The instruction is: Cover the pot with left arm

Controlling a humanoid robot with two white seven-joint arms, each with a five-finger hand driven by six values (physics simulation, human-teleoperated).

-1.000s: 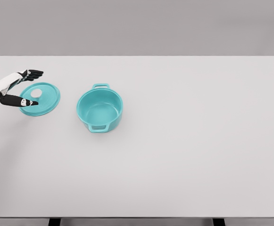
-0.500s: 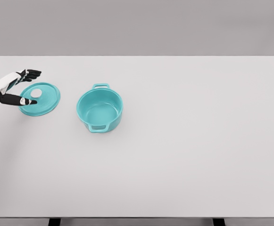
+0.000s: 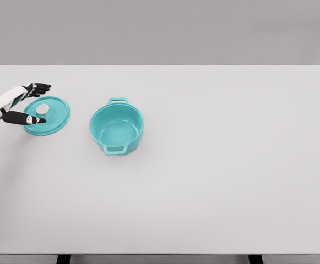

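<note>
Teal pot [image 3: 116,129]: upright, uncovered, left of table centre. Teal lid [image 3: 48,115]: flat, left of pot, apart from it. Left hand [image 3: 23,104]: fingers spread over lid's left edge, barely shifted since half a second ago. White table [image 3: 215,165]; grey wall behind.

We are looking at a bare simulated test bench, not a lived-in room: a wide, plain white rectangular table [image 3: 215,181] before a flat, featureless grey wall [image 3: 160,30], all rendered smooth and evenly lit.
</note>
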